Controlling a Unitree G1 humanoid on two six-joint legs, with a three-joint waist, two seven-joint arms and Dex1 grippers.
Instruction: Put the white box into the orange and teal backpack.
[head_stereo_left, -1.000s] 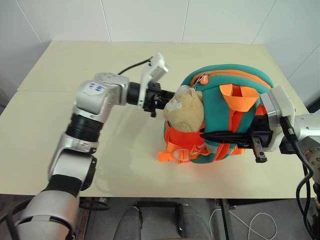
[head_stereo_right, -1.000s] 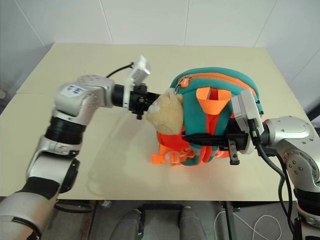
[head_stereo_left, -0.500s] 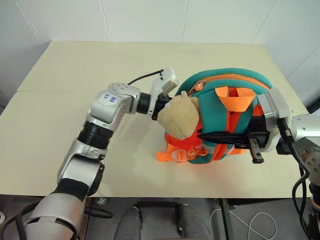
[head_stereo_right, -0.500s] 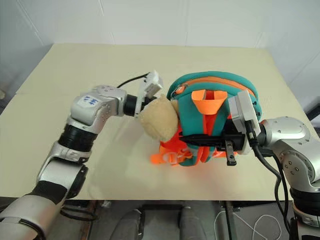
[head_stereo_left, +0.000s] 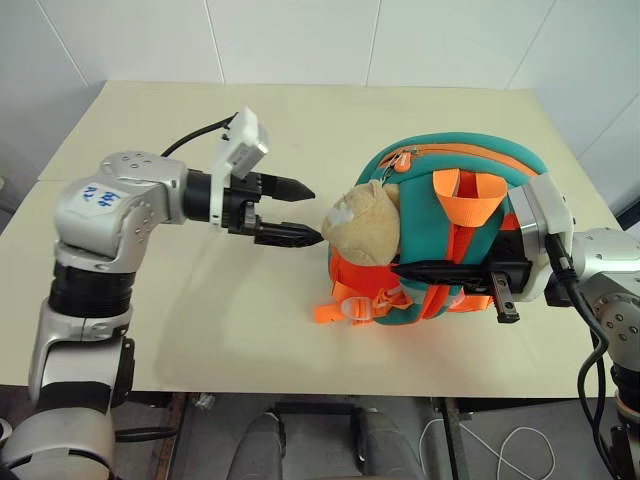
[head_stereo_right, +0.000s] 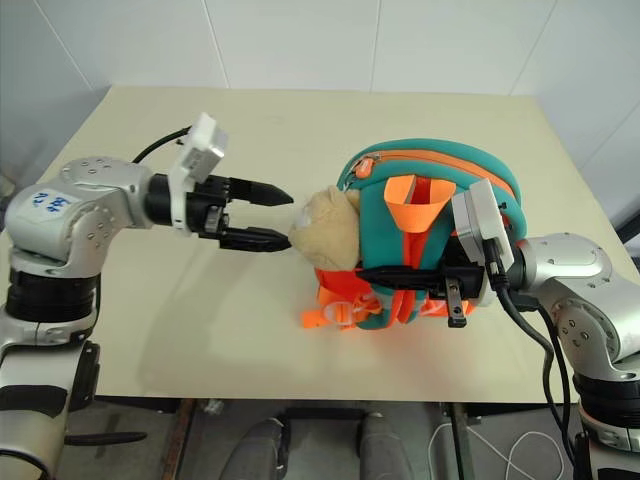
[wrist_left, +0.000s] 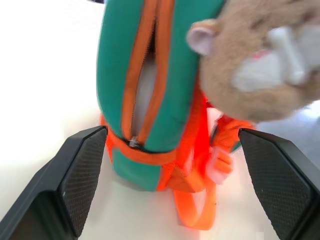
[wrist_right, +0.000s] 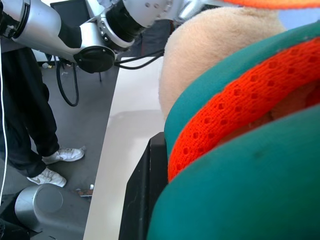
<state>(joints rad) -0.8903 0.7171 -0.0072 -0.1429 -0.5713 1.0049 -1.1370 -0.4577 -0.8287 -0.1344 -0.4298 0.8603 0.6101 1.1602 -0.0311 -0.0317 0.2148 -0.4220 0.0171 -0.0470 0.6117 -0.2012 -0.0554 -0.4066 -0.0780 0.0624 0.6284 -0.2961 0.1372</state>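
The left claw (head_stereo_left: 300, 212) stands wide, clear of the plush toy (head_stereo_left: 365, 225); the right claw (head_stereo_left: 455, 272) grips the orange and teal backpack (head_stereo_left: 455, 180) near the worktop's right edge. The white box (wrist_left: 143, 90) seems already inside; zipping likely follows.

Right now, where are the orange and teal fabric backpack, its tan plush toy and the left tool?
orange and teal fabric backpack (head_stereo_left: 505, 160), left eye view, teal top.
tan plush toy (head_stereo_left: 365, 225), left eye view, head.
left tool (head_stereo_left: 302, 212), left eye view, between fingertips.

I saw a pale cream table (head_stereo_left: 150, 330) set against white panelled walls (head_stereo_left: 300, 40). Below its near edge lay grey floor (head_stereo_left: 310, 440) and a white cable (head_stereo_left: 520, 440).
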